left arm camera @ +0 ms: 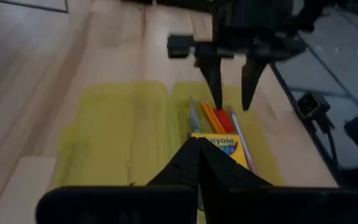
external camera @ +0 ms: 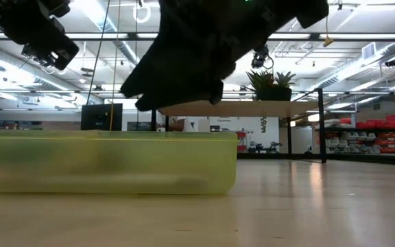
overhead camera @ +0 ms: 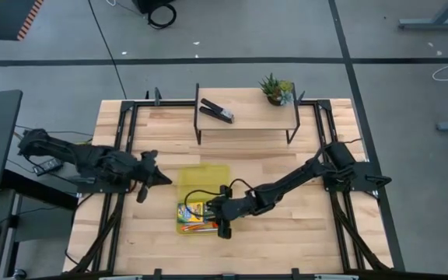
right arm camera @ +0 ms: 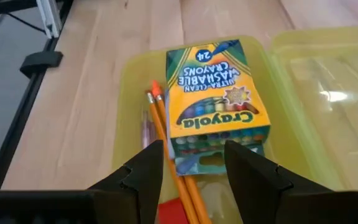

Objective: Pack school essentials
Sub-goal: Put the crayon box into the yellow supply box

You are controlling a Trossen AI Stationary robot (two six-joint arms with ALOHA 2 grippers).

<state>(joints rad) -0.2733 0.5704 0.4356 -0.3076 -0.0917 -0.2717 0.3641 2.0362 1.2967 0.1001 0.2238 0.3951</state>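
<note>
An open yellow see-through case [overhead camera: 201, 194] lies flat on the table with its lid [overhead camera: 205, 177] toward the far edge. Its tray holds the green-yellow crayon box [right arm camera: 216, 106], two orange pencils [right arm camera: 166, 137] and a red block [right arm camera: 170, 211]. Scissors and note pad do not show. My right gripper [right arm camera: 191, 168] hovers open over the tray's right end, one finger on either side of the crayon box's end. It also shows in the left wrist view [left arm camera: 232, 99]. My left gripper [overhead camera: 162, 179] waits shut, just left of the case [left arm camera: 197, 146].
A low wooden shelf [overhead camera: 247, 117] stands by the far edge, carrying a black stapler [overhead camera: 216, 110] and a small potted plant [overhead camera: 277, 89]. Bare tabletop [overhead camera: 302, 225] lies right of the case. In the low view the case wall [external camera: 108, 161] fills the left foreground.
</note>
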